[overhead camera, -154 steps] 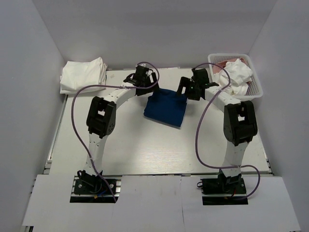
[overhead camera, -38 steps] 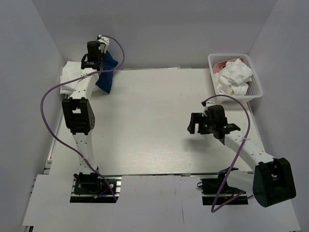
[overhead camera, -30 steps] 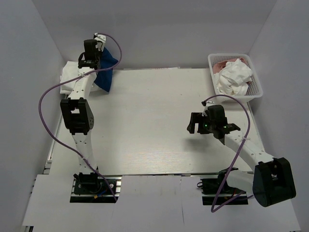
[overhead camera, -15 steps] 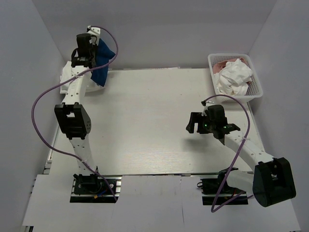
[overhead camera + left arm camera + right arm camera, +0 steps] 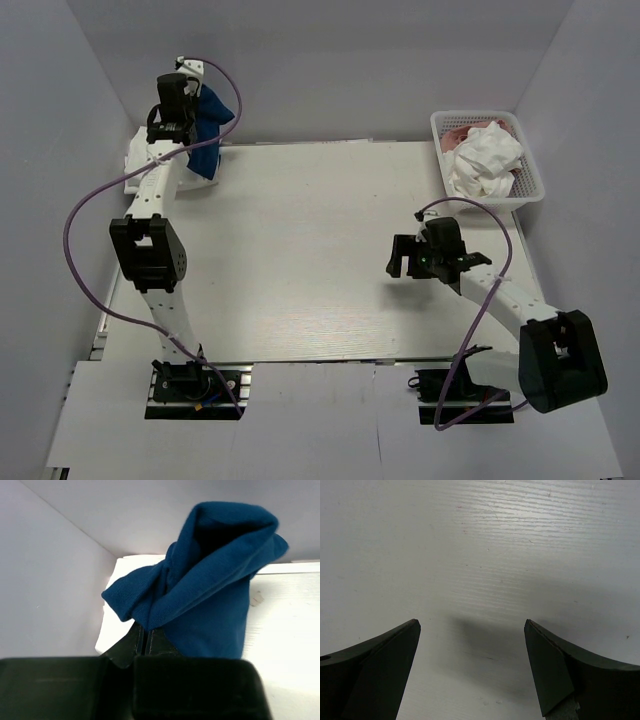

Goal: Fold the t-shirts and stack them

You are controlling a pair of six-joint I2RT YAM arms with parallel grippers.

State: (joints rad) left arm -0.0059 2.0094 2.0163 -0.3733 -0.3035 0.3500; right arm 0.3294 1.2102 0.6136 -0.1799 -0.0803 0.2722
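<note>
A navy blue t-shirt (image 5: 207, 135), bunched and folded, hangs in the air at the far left corner, held by my left gripper (image 5: 192, 108). It hangs just over the folded white t-shirts (image 5: 134, 160), which the arm partly hides. In the left wrist view the jaws of the left gripper (image 5: 144, 639) are pressed together under the navy cloth (image 5: 210, 590), and the white stack (image 5: 111, 617) lies below. My right gripper (image 5: 400, 262) hovers low over the bare table at the right, open and empty, fingers (image 5: 380, 670) wide apart around its centre (image 5: 472, 625).
A white lattice basket (image 5: 532, 180) at the far right corner holds a crumpled white t-shirt (image 5: 487, 155) and some pink cloth (image 5: 455, 131). Grey walls close in the table at the back and on both sides. A purple cable loops off each arm.
My left arm has carried the navy t-shirt further left and higher, from the middle of the table to over the stack. The right arm has moved back toward the near side.
</note>
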